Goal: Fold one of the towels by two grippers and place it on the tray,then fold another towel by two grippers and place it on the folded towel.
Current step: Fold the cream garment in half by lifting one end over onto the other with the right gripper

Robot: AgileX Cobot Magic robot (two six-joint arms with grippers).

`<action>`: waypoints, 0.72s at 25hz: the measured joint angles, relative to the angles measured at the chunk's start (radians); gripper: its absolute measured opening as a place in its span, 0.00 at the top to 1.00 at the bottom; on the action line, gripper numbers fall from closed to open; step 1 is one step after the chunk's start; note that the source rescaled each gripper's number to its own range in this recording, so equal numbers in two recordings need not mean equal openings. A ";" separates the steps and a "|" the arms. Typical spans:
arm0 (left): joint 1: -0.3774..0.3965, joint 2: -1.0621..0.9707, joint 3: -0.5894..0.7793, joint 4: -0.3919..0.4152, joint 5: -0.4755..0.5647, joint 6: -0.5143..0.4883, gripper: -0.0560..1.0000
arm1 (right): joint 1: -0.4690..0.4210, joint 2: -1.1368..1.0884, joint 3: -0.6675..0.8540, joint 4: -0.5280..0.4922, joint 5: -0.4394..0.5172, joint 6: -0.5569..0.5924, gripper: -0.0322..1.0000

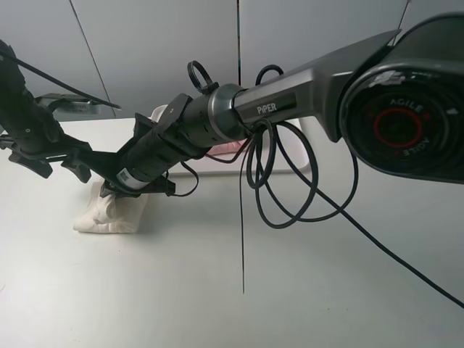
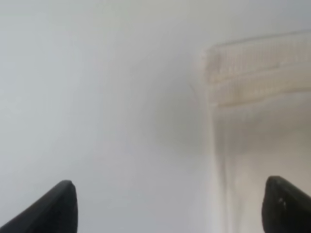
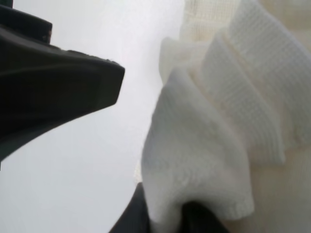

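- A cream towel [image 1: 109, 214] lies bunched on the white table [image 1: 304, 290] at the left of the high view; both arms crowd over it, the right arm reaching well across the middle to get there.
- The right gripper [image 3: 160, 213] has a gathered fold of the cream towel [image 3: 209, 145] pinched at its tip, the ribbed hem rising in ridges out of the pinch; its jaws look closed on the cloth, and the finger [image 3: 58, 97] that stands apart in the wrist view is the left gripper's.
- The left gripper [image 2: 167, 206] hangs with its jaws wide apart and holds nothing; one fingertip [image 2: 286, 204] sits over the towel's edge [image 2: 252, 73], the other over bare table.
- Behind the right arm a tray [image 1: 297, 163] shows in part, with something pink [image 1: 226, 147] on it; most of it is hidden, so whether that is the first towel folded and placed cannot be told.
- The step in hand appears to be the folding of the cream towel, with one corner gripped and the other not yet taken.
- The next move likely calls for the left gripper to settle onto the near hem and close; then both should lift evenly, lest the cloth slip.
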 joint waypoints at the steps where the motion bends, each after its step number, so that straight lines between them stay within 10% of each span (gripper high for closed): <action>1: 0.000 -0.005 -0.009 0.000 0.015 0.005 0.03 | 0.000 0.000 0.000 0.000 0.000 0.000 0.90; 18: 0.019 -0.124 -0.066 0.000 0.098 0.033 0.03 | 0.000 0.000 -0.007 0.357 -0.031 -0.298 0.43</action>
